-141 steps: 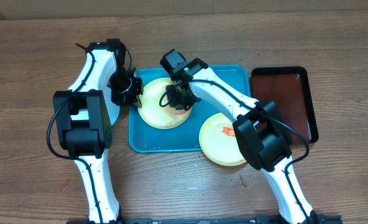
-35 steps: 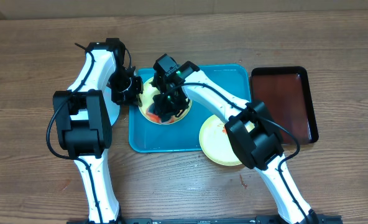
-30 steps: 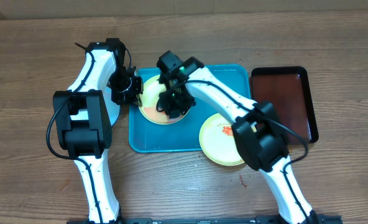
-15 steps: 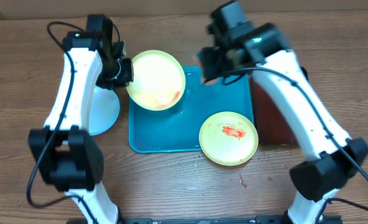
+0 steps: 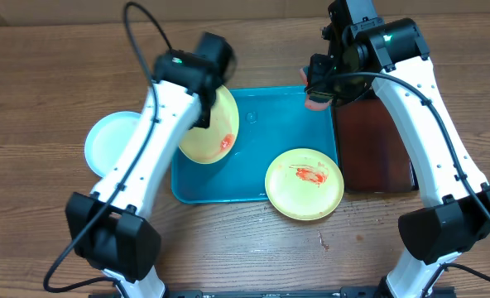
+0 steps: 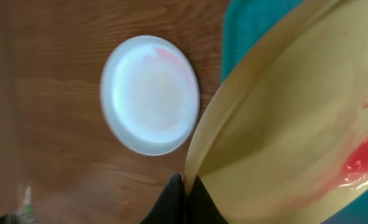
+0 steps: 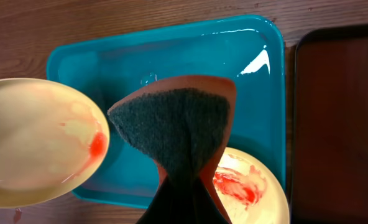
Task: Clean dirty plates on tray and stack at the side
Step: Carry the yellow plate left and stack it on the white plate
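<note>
Pale-blue plate [image 5: 112,145] looks done, aside at frame left. Left hand [image 6: 184,190] pinches smeared yellow plate [image 5: 212,132]; right hand [image 7: 183,202] grips sponge [image 7: 178,124]. Second plate [image 5: 305,184], lower right, unwashed.

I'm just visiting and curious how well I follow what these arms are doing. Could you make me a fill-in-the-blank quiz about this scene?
1. The right gripper is shut on a ____.
2. The left gripper holds a tilted yellow plate smeared with ____ sauce.
3. The pale blue-white plate lies on the table to the ____ of the turquoise tray.
Missing words: sponge; red; left.
</note>
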`<state>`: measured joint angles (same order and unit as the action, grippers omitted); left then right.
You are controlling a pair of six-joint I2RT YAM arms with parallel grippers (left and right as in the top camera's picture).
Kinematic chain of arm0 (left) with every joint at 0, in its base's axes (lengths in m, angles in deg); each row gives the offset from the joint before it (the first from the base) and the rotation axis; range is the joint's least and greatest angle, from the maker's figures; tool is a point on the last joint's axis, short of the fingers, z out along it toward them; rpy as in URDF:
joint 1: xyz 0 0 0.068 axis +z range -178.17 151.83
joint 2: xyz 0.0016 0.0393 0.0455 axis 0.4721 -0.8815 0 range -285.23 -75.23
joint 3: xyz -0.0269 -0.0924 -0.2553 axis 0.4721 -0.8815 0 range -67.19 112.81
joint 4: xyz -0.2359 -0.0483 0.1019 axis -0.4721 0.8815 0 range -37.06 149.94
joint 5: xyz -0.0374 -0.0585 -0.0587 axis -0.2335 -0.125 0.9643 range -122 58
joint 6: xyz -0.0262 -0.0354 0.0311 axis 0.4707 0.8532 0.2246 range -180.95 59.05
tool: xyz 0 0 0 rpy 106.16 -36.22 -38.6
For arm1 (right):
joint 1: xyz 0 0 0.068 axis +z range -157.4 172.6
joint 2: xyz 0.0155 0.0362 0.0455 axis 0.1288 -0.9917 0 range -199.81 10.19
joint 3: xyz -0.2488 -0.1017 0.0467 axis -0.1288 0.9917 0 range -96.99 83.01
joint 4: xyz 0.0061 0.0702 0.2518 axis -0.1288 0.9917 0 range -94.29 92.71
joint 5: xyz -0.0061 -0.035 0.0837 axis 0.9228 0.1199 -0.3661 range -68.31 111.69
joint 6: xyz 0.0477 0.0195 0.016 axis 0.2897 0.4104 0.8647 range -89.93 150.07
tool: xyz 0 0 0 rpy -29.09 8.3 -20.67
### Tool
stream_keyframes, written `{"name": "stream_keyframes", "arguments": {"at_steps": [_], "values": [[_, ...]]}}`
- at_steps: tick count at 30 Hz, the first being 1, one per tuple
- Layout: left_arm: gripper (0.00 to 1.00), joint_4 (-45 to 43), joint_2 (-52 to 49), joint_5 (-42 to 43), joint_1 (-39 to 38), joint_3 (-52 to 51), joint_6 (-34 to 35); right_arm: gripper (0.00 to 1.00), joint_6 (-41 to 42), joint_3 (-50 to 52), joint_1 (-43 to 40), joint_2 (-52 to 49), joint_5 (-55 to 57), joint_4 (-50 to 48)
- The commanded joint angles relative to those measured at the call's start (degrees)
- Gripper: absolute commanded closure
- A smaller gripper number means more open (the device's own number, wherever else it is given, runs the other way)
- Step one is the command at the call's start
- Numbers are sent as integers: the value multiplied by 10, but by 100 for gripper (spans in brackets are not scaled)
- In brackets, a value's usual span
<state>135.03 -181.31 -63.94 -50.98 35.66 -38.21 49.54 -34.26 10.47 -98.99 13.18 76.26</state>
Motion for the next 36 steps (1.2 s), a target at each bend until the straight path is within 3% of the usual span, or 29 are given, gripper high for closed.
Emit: {"name": "stream_keyframes", "arguments": {"at_steps": [1,9,23,36], "values": [[96,16,21,-162,-34,4,126,96,-4,-10,0,11,4,-2],[96,34,21,-269,-85,4,182,96,-3,-10,-1,11,10,-2],[96,62,26,-300,-93,4,230,96,-3,-10,-1,11,10,0],[96,64,115,-334,-125,4,231,96,-3,-10,-1,11,10,1]]}}
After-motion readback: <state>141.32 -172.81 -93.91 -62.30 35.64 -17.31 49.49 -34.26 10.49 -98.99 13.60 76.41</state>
